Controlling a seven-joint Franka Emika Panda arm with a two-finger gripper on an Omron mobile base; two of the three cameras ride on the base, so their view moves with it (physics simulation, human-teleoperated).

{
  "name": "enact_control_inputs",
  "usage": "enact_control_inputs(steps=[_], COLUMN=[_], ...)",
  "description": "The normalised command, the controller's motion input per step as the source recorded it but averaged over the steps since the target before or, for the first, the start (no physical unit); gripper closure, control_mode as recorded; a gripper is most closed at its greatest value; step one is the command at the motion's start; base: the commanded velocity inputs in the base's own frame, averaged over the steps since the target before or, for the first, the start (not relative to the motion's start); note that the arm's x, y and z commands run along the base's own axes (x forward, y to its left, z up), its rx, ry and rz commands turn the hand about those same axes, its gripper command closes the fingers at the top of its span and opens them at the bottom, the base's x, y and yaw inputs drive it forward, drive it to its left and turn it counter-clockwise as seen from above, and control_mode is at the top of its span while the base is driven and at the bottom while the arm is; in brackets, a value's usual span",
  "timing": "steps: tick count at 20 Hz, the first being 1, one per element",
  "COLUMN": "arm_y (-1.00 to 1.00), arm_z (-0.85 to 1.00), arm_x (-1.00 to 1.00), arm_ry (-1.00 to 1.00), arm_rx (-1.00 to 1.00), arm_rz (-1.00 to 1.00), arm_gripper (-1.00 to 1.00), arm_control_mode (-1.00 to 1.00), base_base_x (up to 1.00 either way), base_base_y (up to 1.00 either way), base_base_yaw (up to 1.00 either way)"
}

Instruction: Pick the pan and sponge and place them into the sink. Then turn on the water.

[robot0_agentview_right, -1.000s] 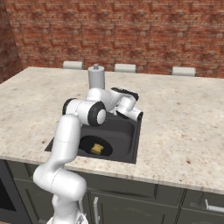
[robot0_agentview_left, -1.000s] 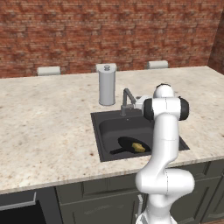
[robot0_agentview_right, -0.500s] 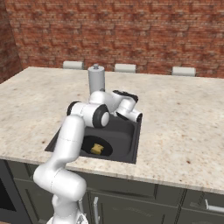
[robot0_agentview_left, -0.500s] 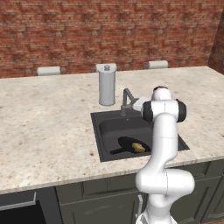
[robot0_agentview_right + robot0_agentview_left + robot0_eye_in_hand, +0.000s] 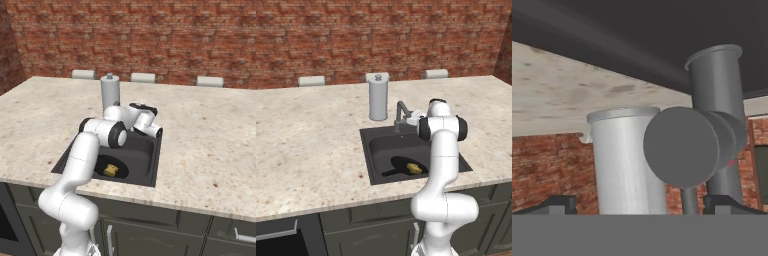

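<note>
You had the pan (image 5: 406,165) lying flat in the sink (image 5: 381,150), toward the basin's front, its long handle pointing at the front left. The sponge (image 5: 414,169) sat on the pan's right side (a yellow speck in the right base view too (image 5: 111,170)). Your gripper (image 5: 639,202) was up at the sink's back edge, right at the faucet (image 5: 401,114), its two dark tips spread wide and holding nothing. In the hand view the faucet's round grey end (image 5: 682,147) stood between those tips, very close to the lens, so whether they touched it I could not tell. The paper-towel holder (image 5: 377,96) stood upright on the counter (image 5: 311,140) just behind the sink's back left corner.
</note>
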Motion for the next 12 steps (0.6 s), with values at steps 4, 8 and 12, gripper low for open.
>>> enact_control_inputs(steps=[4, 8, 12], arm_y=[0.0, 0.0, 0.0], arm_z=[0.0, -0.02, 0.0], arm_x=[0.11, 0.12, 0.08], arm_ry=[0.02, 0.06, 0.09], arm_rx=[0.0, 0.0, 0.0], arm_rz=[0.0, 0.0, -0.03], arm_gripper=[-1.0, 1.0, 1.0], arm_control_mode=[-1.0, -1.0, -1.0], base_base_x=[0.0, 0.0, 0.0], base_base_y=[0.0, 0.0, 0.0], base_base_yaw=[0.0, 0.0, 0.0])
